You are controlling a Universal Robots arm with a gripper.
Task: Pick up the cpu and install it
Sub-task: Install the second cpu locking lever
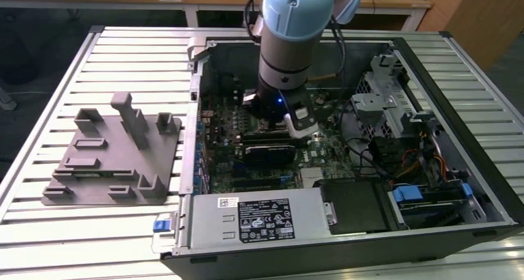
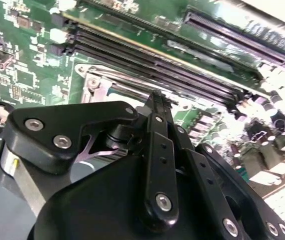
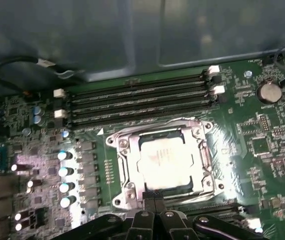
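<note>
The cpu point(image 3: 165, 162) lies flat in the motherboard socket, silver top up, inside the metal frame point(image 3: 122, 150). In the first wrist view my gripper point(image 3: 150, 196) hangs just over the socket's near edge, its two black fingers pressed together with nothing between them. The second wrist view shows the gripper point(image 2: 157, 99) from behind its linkage, fingertips meeting above a corner of the socket frame point(image 2: 93, 84). From the exterior view, the arm point(image 1: 286, 46) reaches down into the open computer case point(image 1: 458, 225) over the middle of the board.
Four long memory slots point(image 3: 137, 97) run beside the socket. A grey plastic tray with upright pegs point(image 1: 98, 191) sits on the slatted table at the exterior view's left. The power supply point(image 1: 258, 215), a drive cage point(image 1: 385, 89) and loose cables point(image 1: 426, 163) crowd the case.
</note>
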